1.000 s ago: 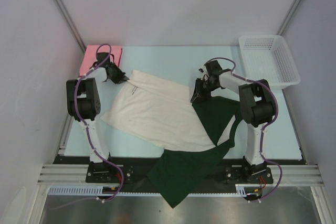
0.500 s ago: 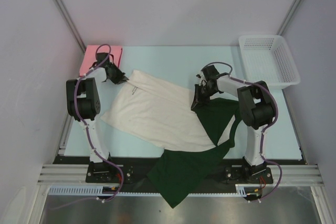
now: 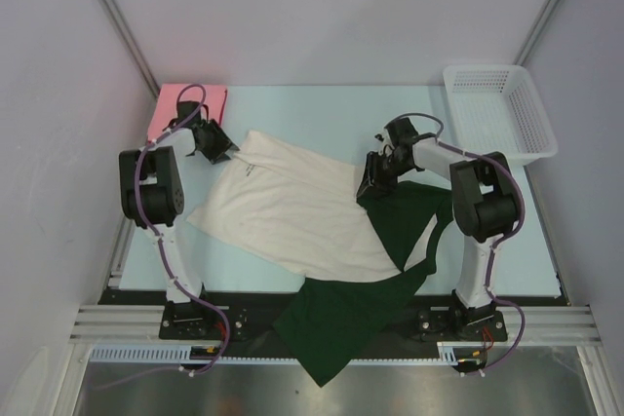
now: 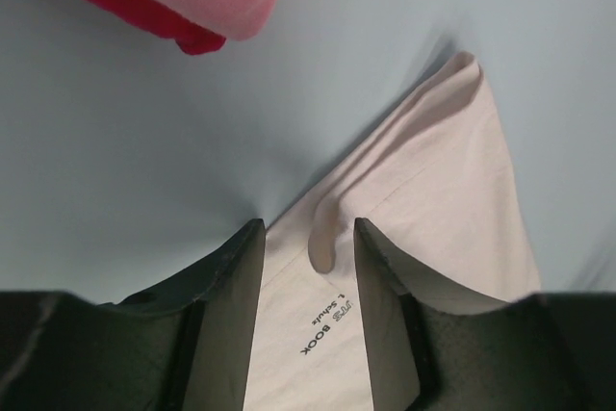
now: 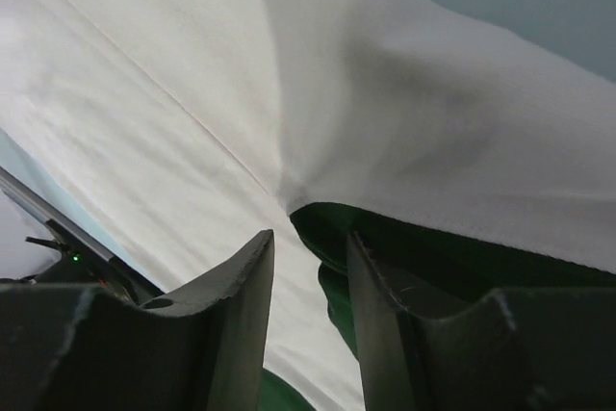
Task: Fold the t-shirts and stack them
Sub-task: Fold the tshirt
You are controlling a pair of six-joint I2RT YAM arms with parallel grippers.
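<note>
jaws on both arms part-open and empty, each right over the cream-and-green shirt (image 3: 292, 211)

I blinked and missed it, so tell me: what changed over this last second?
Both claws opened and let go of the cream shirt: the left claw at its far left corner, the right claw at its right edge. The right arm swung its elbow slightly rightward. The cream shirt, pink shirt and basket stayed put.
</note>
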